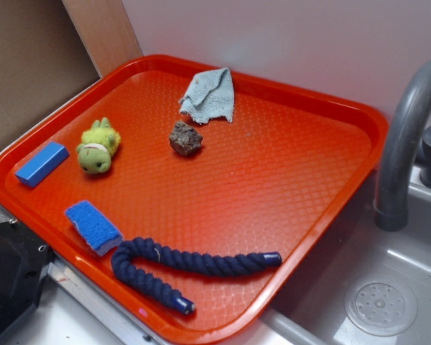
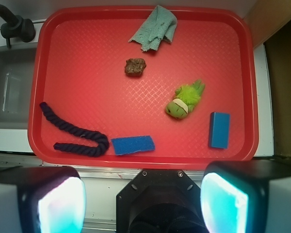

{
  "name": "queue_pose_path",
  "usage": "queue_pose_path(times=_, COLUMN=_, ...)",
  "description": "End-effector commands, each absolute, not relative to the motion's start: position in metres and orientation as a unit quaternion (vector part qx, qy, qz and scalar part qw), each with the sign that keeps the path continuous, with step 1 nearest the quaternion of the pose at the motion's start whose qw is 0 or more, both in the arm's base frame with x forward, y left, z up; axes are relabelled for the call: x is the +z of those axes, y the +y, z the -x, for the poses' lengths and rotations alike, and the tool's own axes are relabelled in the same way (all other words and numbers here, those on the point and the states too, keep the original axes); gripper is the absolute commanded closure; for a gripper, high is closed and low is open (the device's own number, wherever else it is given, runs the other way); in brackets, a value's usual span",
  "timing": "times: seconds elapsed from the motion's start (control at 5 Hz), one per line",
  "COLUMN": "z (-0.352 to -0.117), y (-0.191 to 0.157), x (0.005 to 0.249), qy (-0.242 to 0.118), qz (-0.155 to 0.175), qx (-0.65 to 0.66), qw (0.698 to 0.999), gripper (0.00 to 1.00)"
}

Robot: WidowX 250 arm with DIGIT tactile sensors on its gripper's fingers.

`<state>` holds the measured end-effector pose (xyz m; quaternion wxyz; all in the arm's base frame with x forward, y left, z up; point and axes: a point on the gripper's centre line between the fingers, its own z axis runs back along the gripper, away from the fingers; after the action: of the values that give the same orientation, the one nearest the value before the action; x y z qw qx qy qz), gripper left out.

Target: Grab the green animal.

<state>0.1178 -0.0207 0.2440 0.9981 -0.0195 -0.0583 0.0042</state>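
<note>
Gripper (image 2: 143,199) sits right at the bottom of the wrist view, and its two fingers (image 2: 48,201) are spread wide apart with nothing between them, well short of anything on the tray. Both pads glow a pale cyan-white.

Just past that, at the lower edge of the red tray (image 2: 145,14), there's a dark navy rope (image 2: 72,133) bent into a U at lower left, and a blue sponge (image 2: 132,144) lying flat just beside the rope's curved end. Over at the lower right is a blue rectangular block (image 2: 219,129), sitting on its own.

Slightly up and left of the block is the green animal (image 2: 184,100), the fuzzy yellow-green plush with a pale band round its neck. It's lying on its side, right of centre in the wrist view, head pointing down-left, not touching anything else. In the exterior view the same toy is at the left of the tray, with the block just to its left.

Further up, near the middle, is a brown lumpy rock (image 2: 135,66), well apart from the plush. At the top edge a crumpled pale teal cloth (image 2: 155,28) lies near the far rim.

Off the tray at the upper left of the wrist view there's a grey sink (image 2: 12,92) and a dark faucet (image 2: 12,24).
</note>
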Motion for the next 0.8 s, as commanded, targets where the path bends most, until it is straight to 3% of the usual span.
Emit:
queue_pose_path(times=0.0, z=-0.118, y=-0.021, x=0.244, qy=-0.058, qz=0.019, qx=0.004, qw=0.998, gripper=0.00)
queue_pose_path(times=0.4, z=-0.181, y=-0.008, x=0.217, qy=-0.148, qz=-0.007, qx=0.168, qw=0.975, gripper=0.00)
queue_pose_path(times=0.6, z=-0.203, y=0.001, x=0.192, qy=-0.161, qz=-0.040, qx=0.234, qw=0.958, gripper=0.00)
